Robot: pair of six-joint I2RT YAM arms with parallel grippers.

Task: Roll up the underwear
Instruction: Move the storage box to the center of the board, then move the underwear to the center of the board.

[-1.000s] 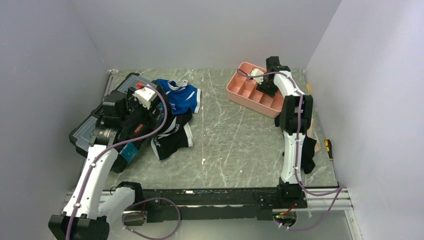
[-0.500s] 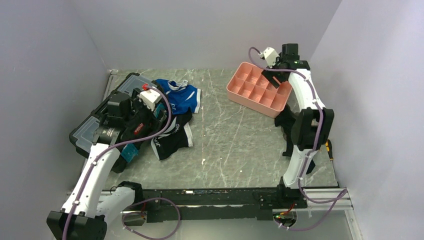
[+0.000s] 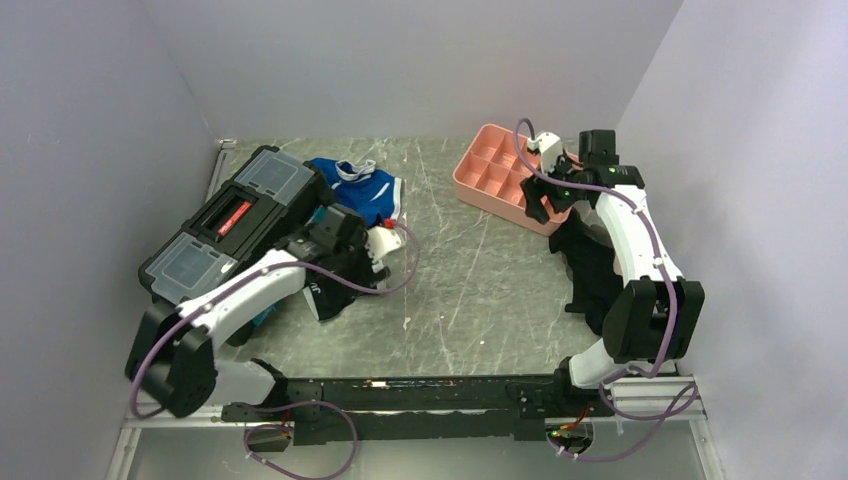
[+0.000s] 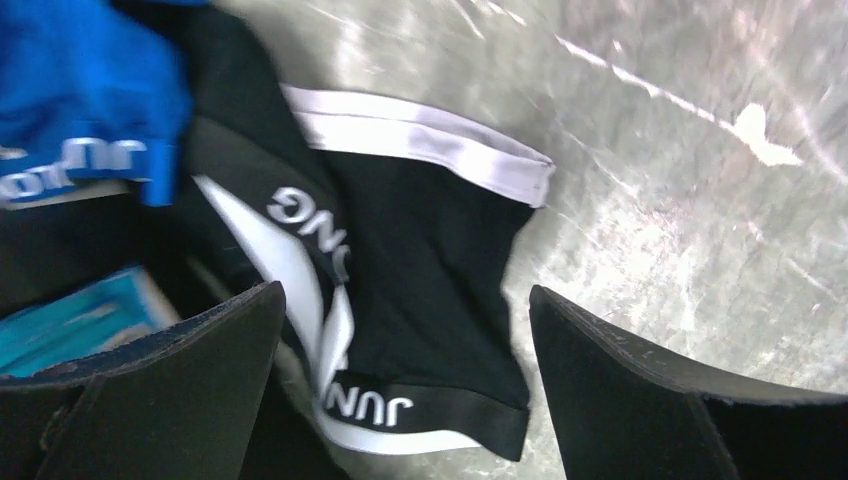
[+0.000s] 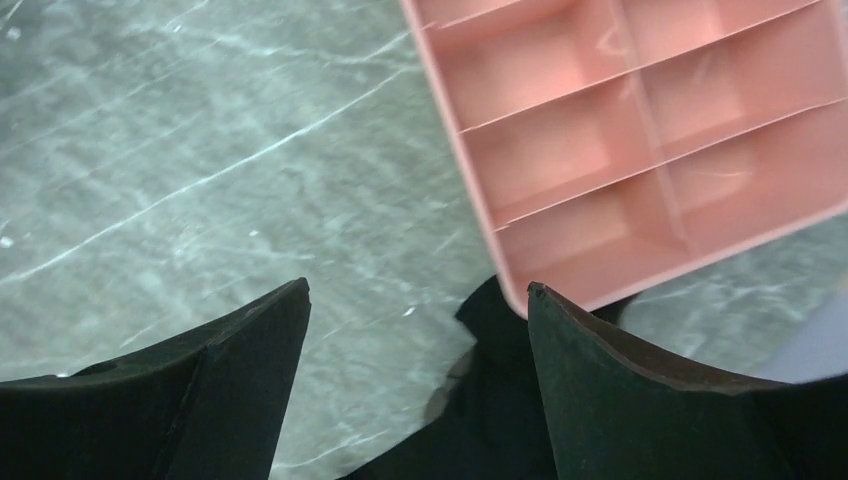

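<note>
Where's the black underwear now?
The underwear lies left on the table in the top view, under the open left end effector, beside the blue briefs.

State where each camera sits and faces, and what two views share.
Top external: above, behind the bases, facing down on the table; both arms show.
Left wrist: on left arm, facing down at the underwear; open jaws show.
Right wrist: on right arm, facing down at the pink tray; open jaws show.
Shared: underwear, top external and left wrist.
</note>
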